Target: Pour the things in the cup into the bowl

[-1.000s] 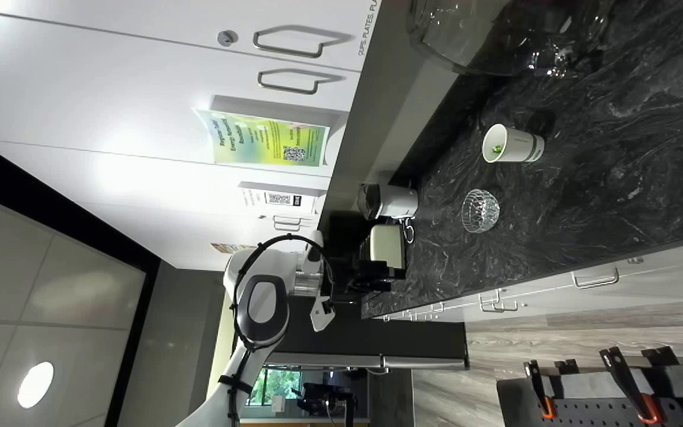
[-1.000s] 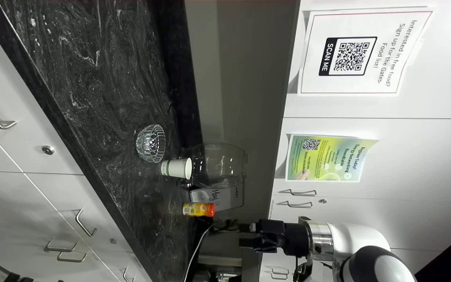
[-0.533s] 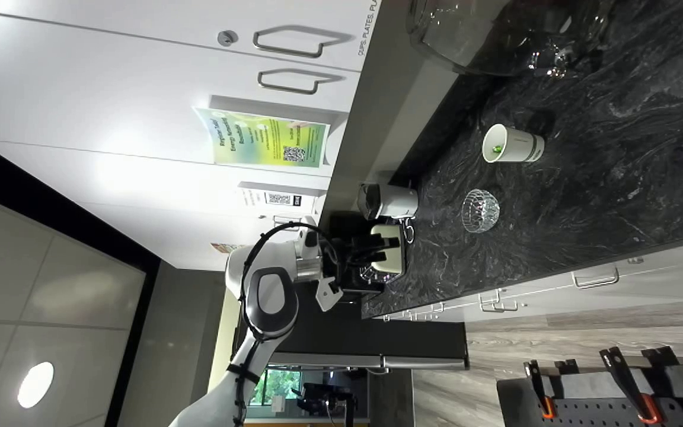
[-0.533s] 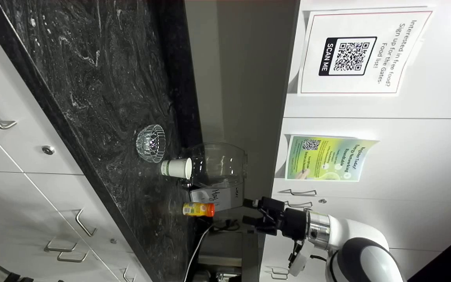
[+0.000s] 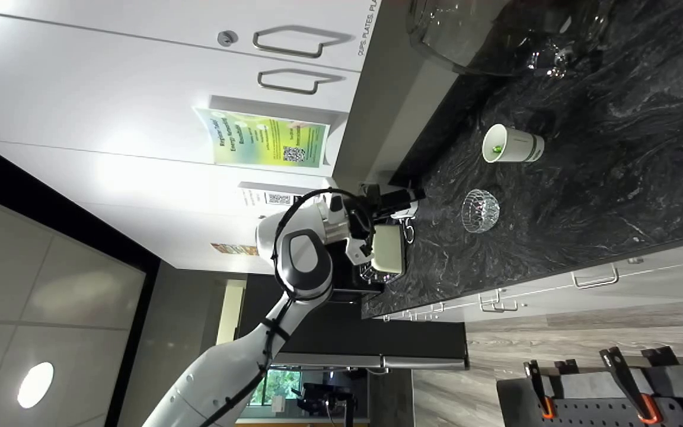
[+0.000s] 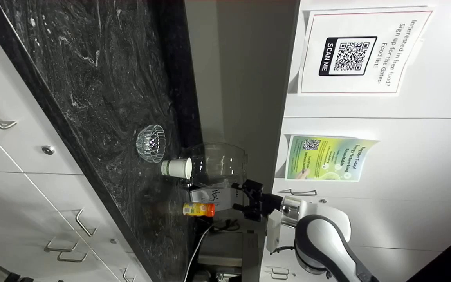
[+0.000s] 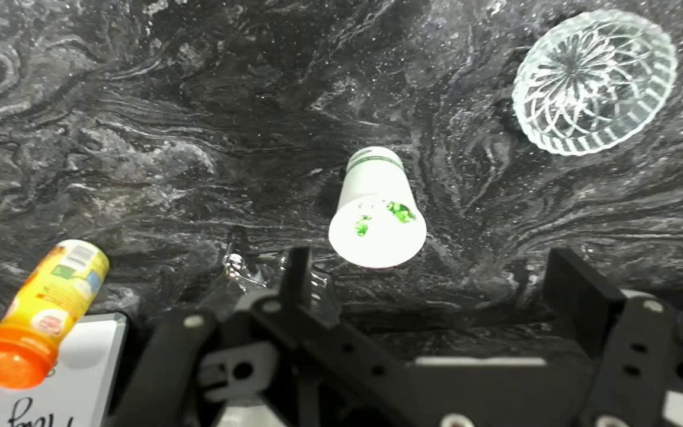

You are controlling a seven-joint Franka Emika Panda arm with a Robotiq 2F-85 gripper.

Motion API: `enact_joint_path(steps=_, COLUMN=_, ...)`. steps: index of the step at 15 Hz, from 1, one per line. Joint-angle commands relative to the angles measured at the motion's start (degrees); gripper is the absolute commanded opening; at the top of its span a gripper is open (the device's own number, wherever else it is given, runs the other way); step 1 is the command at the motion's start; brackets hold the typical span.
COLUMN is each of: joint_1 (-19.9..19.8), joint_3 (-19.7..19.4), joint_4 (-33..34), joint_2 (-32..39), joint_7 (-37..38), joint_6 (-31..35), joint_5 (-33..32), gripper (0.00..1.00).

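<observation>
The white cup [image 5: 518, 146] stands upright on the dark marbled counter, with small green pieces inside. It also shows in an exterior view [image 6: 176, 168] and in the wrist view [image 7: 375, 181]. The see-through bowl [image 5: 481, 211] stands beside the cup, apart from it. It shows in an exterior view [image 6: 151, 143] and at the upper right of the wrist view [image 7: 593, 83], with nothing seen inside. My gripper [image 7: 430, 255] is open and empty, held above the counter, short of the cup. It also shows in both exterior views [image 6: 235, 196] [image 5: 414, 197].
A yellow bottle with an orange lid [image 6: 198, 209] [image 7: 51, 308] stands near a small whiteboard [image 6: 227, 199]. A large clear glass vessel [image 6: 221, 164] [image 5: 478, 35] stands close to the cup by the wall. A toaster [image 5: 388, 249] is farther along the counter.
My gripper has swung along the counter toward the cup and turned a little, staying open. It has come closer to the glass vessel in the picture. The cup and bowl have not moved.
</observation>
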Motion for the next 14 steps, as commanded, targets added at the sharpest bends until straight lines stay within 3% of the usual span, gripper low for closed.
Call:
enact_joint_path(steps=1, joint_1=-2.7, joint_3=0.9, joint_4=5.1, joint_2=9.3, joint_7=7.9, joint_6=1.2, joint_5=-5.4, gripper=1.0)
enact_joint_path(steps=5, joint_1=-0.9, joint_3=-1.3, joint_4=8.5, joint_2=16.8, joint_7=11.3, joint_6=-0.2, joint_5=-5.7, gripper=1.0)
enact_joint_path(steps=6, joint_1=-0.5, joint_3=-1.9, joint_4=5.7, joint_2=13.5, joint_7=9.0, joint_6=0.6, joint_5=-5.3, gripper=1.0)
enact_joint_path(steps=14, joint_1=-0.1, joint_3=-3.1, joint_4=9.5, joint_2=18.6, joint_7=9.0, joint_6=2.7, joint_5=-3.6, gripper=1.0)
